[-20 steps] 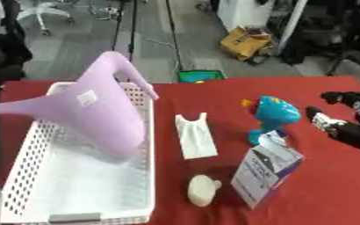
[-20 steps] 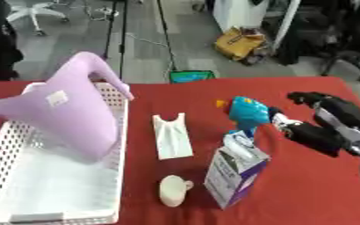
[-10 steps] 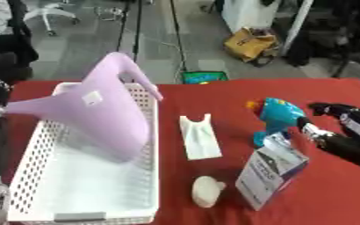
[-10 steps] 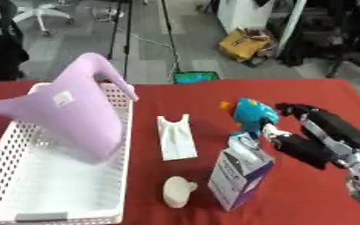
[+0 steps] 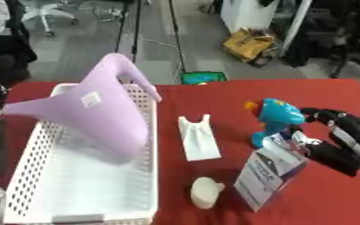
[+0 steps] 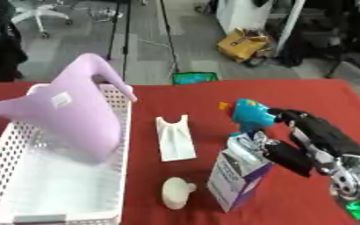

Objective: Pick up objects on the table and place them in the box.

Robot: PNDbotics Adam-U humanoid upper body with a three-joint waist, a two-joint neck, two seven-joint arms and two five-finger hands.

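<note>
Table: a red table (image 5: 214, 96) fills the lower part of the view, with an office floor beyond its far edge.
Basket: a white perforated basket (image 5: 37, 176) sits at the left of the table.
Watering can: a lilac watering can (image 5: 99, 116) stands tilted inside the basket, its spout pointing left over the rim and its handle arching toward the basket's far right corner.
White packet: a flat white packet (image 5: 198, 138) lies on the cloth just right of the basket.
Small cup: a pale, rounded cup-like thing (image 5: 206, 193) lies near the front edge, between the basket and the carton.
Toy: a blue toy (image 6: 250, 116) with an orange tip stands upright right of the packet.
Carton: a white and purple carton (image 6: 237, 173) stands in front of the toy, close to it.
Right hand: the right hand (image 6: 310, 140) reaches in from the right, touching the carton's top; its fingers look loosely curled beside carton and toy, but whether they grasp either cannot be told.
Left hand: not seen.
</note>
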